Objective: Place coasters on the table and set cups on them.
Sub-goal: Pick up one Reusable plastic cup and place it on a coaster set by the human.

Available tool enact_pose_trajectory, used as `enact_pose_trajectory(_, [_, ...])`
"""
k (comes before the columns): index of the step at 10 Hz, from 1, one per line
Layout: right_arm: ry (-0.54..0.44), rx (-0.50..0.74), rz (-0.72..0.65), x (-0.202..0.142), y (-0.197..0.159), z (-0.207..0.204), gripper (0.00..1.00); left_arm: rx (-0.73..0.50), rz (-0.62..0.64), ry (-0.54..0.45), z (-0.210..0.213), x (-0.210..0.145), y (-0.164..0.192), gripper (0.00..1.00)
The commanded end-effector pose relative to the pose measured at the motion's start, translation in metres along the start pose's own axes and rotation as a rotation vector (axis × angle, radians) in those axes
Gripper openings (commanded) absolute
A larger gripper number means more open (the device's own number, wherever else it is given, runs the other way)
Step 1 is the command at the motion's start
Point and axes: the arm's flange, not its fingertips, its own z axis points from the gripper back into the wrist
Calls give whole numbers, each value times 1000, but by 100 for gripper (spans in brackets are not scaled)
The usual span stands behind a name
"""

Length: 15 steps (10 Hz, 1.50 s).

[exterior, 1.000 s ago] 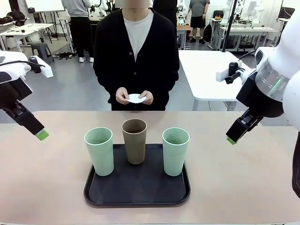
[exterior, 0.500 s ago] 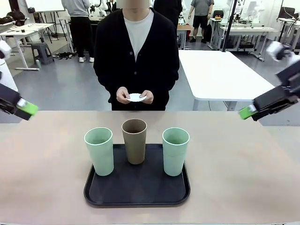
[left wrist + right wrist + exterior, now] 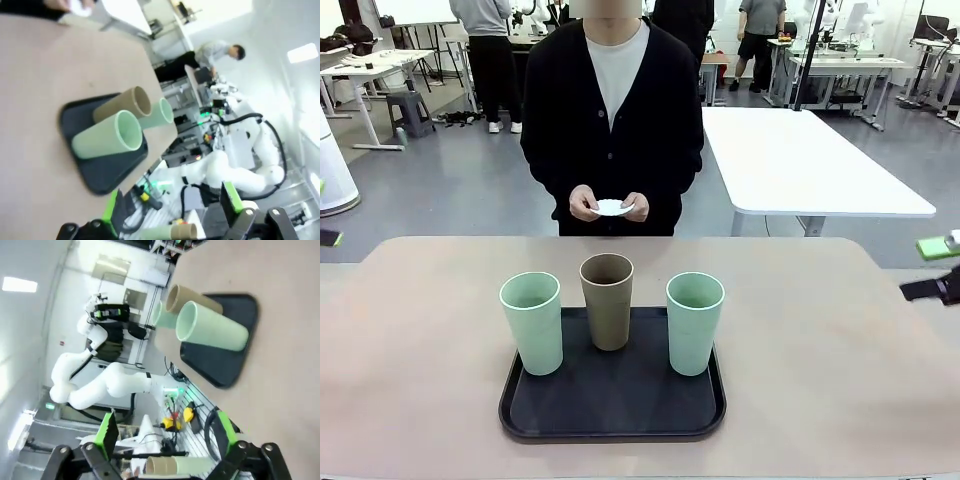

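Left fingers point(image 3: 111, 212): spread wide, nothing between them. Right fingers point(image 3: 225, 434): likewise spread and empty. Both pairs hang off the flanks of the desk point(image 3: 420, 350), well apart from everything on it.

Coasters point(image 3: 611, 208): not on the desk yet. We see a small white stack pinched in the person's hands point(image 3: 636, 207). It is beyond the cups from both pairs of fingers and about midway between the two, so neither arm is nearer. We cannot tell how many are in the stack.

Cups: all three stand on the black tray point(image 3: 610, 418), between the two pairs of fingers, long axes vertical, mouths up. The left mint cup point(image 3: 532, 322) is closest to the left fingers and the right mint cup point(image 3: 694, 322) to the right fingers. The brown cup point(image 3: 607, 300) sits between them, farther from both. In each wrist view the cups lie sideways; we read that as wrist roll, not tipped cups.

Our judgement: the coming move turns on the coasters, which sit far from either pair of fingers and just above the desk's far edge. Laying them looks like the person's part. We would then expect each arm to take its near cup from the side, fingers across the vertical axis.
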Motion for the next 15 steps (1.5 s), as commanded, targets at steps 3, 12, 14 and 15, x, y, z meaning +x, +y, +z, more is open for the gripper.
enact_pose_trajectory(3, [-22,-40,-49,-6,-11,13,100,92,105,28,27,7,22,100])
enact_pose_trajectory(12, [-46,-99,-88,-17,-11,29,100,127,178,-11,43,-5,40,100])
enact_pose_trajectory(14, [-46,-99,-88,-17,-11,29,100,127,178,-11,43,-5,40,100])
enact_pose_trajectory(15, [-46,-99,-88,-17,-11,29,100,127,178,-11,43,-5,40,100])
